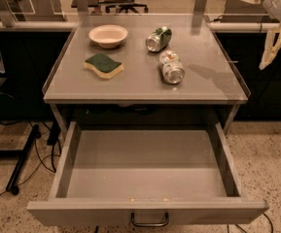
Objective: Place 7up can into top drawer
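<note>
The 7up can (171,67) lies on its side on the table top (130,84), right of centre, one shiny end facing me. The top drawer (147,211) is pulled fully open below the table and is empty, with its dark handle (149,221) at the front. My gripper (243,29) hangs in the air at the top right, above and to the right of the table's back corner. Its pale fingers (271,47) are spread wide and hold nothing. It is well clear of the can.
A darker green can (158,38) lies behind the 7up can. A pale bowl (108,35) and a green-and-yellow sponge (103,65) sit on the left half. Clear rails edge the table's back and sides. Cables and a stand leg lie on the floor at left.
</note>
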Robot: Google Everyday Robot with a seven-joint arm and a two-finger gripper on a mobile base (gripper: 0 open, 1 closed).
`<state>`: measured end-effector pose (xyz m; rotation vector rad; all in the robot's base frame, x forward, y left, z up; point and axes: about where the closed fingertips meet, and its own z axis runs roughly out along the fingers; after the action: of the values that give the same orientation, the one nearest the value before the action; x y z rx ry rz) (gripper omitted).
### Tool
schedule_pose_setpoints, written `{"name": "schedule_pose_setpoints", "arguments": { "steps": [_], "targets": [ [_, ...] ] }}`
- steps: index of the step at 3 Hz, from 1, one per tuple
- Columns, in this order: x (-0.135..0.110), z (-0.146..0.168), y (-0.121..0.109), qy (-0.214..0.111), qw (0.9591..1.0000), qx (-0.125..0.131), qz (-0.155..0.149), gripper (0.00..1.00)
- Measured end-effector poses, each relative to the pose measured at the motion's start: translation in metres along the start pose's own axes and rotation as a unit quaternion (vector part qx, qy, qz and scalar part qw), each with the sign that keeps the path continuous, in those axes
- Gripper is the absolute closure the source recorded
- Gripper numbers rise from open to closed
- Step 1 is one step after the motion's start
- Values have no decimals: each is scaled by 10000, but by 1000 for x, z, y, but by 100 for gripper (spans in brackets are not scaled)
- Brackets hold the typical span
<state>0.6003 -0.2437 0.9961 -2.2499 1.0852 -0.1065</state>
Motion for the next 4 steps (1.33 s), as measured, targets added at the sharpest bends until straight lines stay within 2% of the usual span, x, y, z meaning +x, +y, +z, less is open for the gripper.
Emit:
{"name": "schedule_pose_setpoints", "arguments": {
  "steps": [1, 2, 4],
  "targets": [
    [0, 1, 0, 3, 10000, -1, 10, 0],
    [10, 10, -6, -84, 9998, 163, -62, 0],
    [34, 59, -28, -474, 9977, 275, -401, 0]
  ]
}}
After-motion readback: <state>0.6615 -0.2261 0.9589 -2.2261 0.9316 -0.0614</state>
